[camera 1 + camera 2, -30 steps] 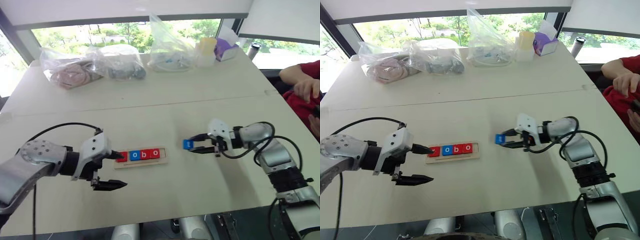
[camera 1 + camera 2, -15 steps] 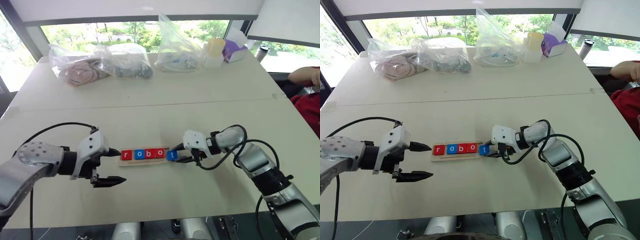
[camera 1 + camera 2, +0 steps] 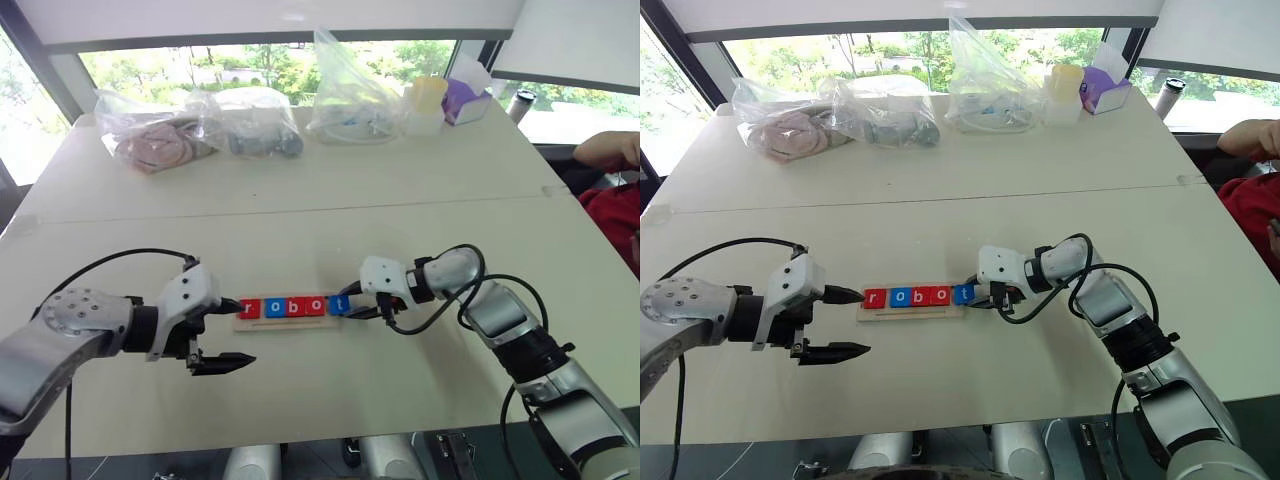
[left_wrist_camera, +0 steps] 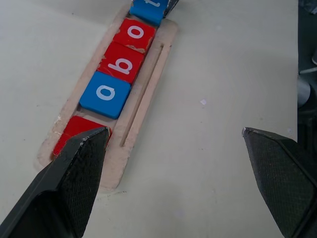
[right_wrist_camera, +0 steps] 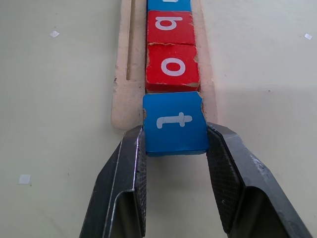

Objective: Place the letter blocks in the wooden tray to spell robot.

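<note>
The wooden tray (image 3: 286,322) lies on the table in front of me. In it sit a red r (image 3: 250,308), a blue o (image 3: 273,307), a red b (image 3: 295,307) and a red o (image 3: 316,306). My right gripper (image 5: 174,130) is shut on the blue t block (image 5: 176,123), which is just short of the red o (image 5: 172,67) and overhangs the tray's right end (image 5: 121,116). My left gripper (image 3: 244,332) stands open at the tray's left end. One of its fingers (image 4: 79,163) hides part of the red r (image 4: 74,129).
Clear plastic bags (image 3: 350,95), a yellow cup (image 3: 430,100) and a purple box (image 3: 466,100) line the table's far edge. A person's red sleeve (image 3: 610,215) shows at the right edge. Bare tabletop lies in front of and behind the tray.
My right gripper carried the blue t leftward and down from mid-table to the tray's right end. The left gripper stayed open in place. The camera view shifted slightly.
</note>
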### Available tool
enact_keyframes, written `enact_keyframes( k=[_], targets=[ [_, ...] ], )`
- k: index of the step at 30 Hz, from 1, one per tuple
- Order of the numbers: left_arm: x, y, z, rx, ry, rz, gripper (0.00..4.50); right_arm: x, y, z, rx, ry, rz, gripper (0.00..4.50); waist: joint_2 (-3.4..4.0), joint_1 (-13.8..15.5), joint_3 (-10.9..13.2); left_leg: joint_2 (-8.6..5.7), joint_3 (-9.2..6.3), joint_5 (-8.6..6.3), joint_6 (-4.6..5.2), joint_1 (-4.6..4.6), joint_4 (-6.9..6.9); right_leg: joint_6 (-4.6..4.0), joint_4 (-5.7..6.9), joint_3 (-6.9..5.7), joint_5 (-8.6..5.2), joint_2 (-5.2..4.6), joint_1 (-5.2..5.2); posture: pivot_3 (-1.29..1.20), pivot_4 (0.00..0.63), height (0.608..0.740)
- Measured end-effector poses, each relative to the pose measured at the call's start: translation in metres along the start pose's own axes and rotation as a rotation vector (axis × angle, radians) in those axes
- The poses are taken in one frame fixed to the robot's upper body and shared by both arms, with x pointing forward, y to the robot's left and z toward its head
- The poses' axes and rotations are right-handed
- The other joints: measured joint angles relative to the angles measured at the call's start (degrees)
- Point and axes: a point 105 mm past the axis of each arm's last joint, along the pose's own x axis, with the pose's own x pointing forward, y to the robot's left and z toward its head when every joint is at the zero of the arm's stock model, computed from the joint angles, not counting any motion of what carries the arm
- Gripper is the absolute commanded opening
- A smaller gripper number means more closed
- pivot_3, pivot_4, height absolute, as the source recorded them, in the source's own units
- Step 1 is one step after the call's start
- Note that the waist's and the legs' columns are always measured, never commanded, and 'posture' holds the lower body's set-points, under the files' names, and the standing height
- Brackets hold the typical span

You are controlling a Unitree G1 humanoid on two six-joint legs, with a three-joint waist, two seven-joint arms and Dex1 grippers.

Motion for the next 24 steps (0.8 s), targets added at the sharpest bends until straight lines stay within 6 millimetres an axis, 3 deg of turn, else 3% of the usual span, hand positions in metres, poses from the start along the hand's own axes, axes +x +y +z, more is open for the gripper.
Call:
enact_keyframes(
  k=[6, 24],
  targets=[
    [0.002, 0.000, -0.001, -0.005, -0.002, 0.002, 4.50, 0.008, 0.001, 0.005, 0.003, -0.009, 0.020, 1.12, 0.00, 0.04, 0.00, 0.00, 0.00, 0.00, 0.00, 0.00, 0.00, 0.00, 0.02, 0.00, 0.00, 0.00, 0.00, 0.00, 0.150, 0.740],
    [0.009, -0.001, -0.003, -0.004, -0.010, 0.012, 4.50, 0.004, 0.005, 0.012, 0.130, 0.004, 0.075, 1.12, 0.00, 0.15, 0.00, -0.01, -0.01, 0.00, 0.00, -0.01, 0.00, 0.00, 0.02, -0.01, 0.01, -0.02, 0.00, 0.00, 0.150, 0.740]
  ],
)
